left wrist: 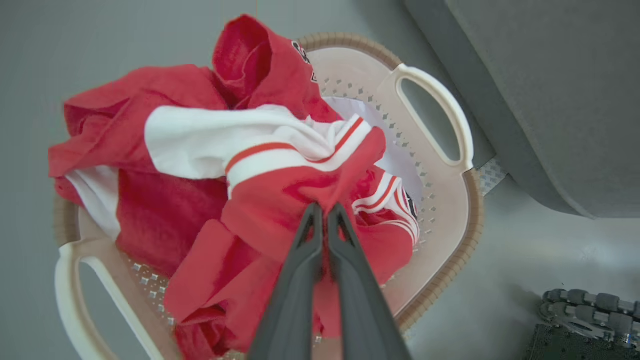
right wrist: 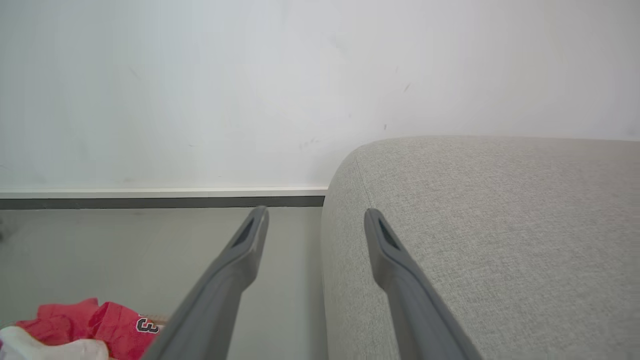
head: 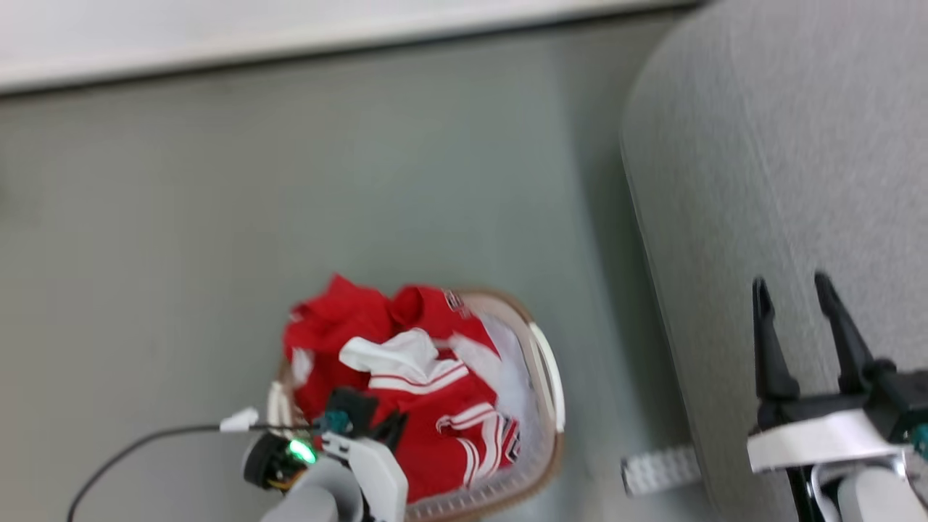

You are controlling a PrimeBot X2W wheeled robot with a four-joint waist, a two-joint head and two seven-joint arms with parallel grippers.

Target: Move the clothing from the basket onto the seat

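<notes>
Grey floor bears the oval cream plastic basket, where the left end effector pinches bright red fabric clothing for lifting, while the right end effector hangs spread-fingered over the light-grey upholstered seat.

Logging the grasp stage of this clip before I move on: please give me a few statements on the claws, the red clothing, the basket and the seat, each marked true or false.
1. The left claw is shut on a fold of the clothing. True.
2. The right claw is clamped on a garment. False: its fingers stand apart and hold nothing, poised at the edge of the seat.
3. The basket stands upright on the floor beside the seat. True.
4. The red garments are spread out on the seat. False: they are piled in the basket.
</notes>
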